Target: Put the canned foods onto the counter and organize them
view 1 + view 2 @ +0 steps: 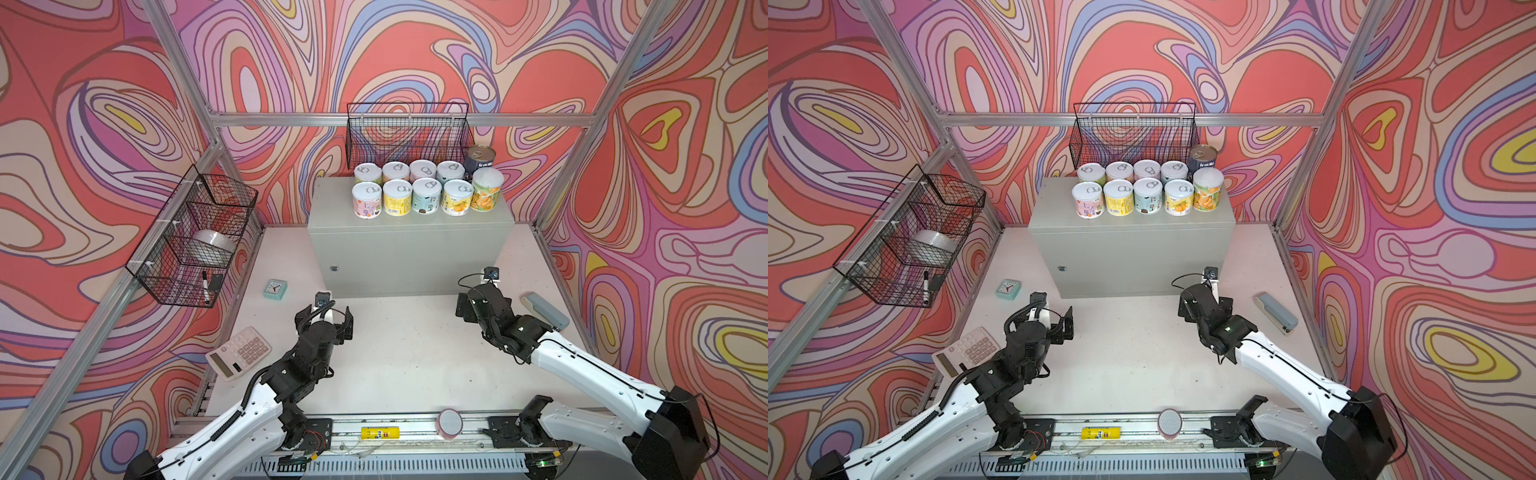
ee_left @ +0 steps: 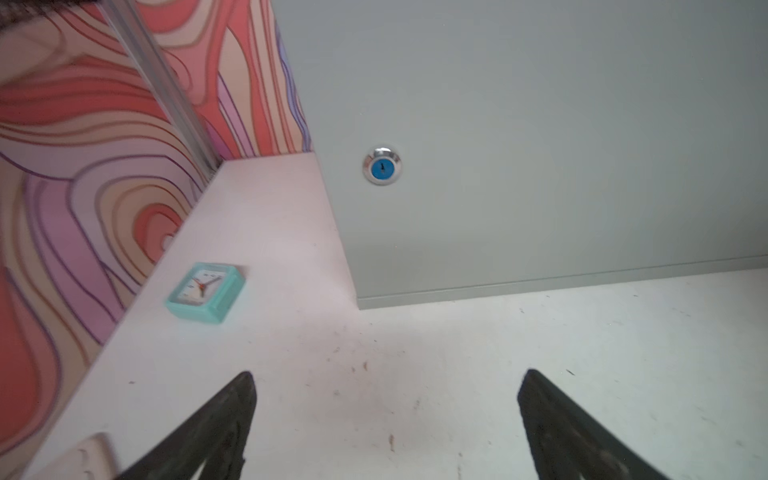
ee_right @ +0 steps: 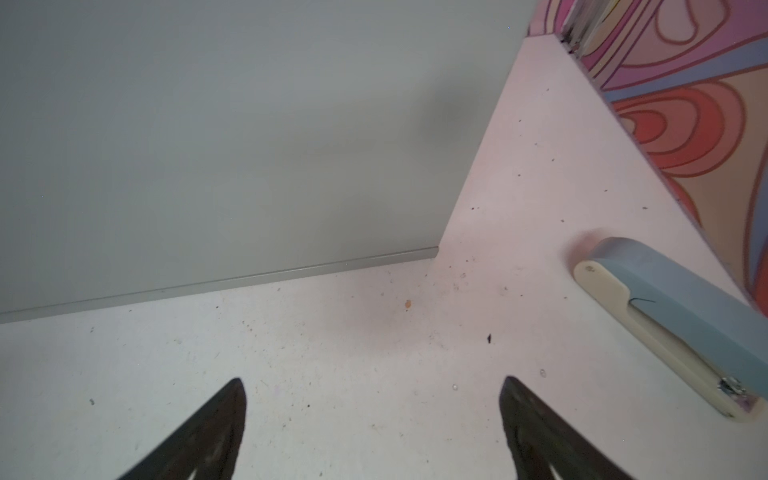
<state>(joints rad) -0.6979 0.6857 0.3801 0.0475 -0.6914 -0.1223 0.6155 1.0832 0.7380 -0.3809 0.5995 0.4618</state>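
Legible text: one item only. Dark-blue can (image 1: 482, 160), back right corner on top of the grey cabinet (image 1: 409, 249): white lettering on its side, reads roughly "la sicilia", the end curving out of sight round the can. Same in both top views.

Print present but too small or blurred to read: labels of the pastel cans (image 1: 401, 198), calculator (image 1: 239, 352) keys, yellow tube (image 1: 379, 432) label, teal clock (image 2: 205, 292) face.
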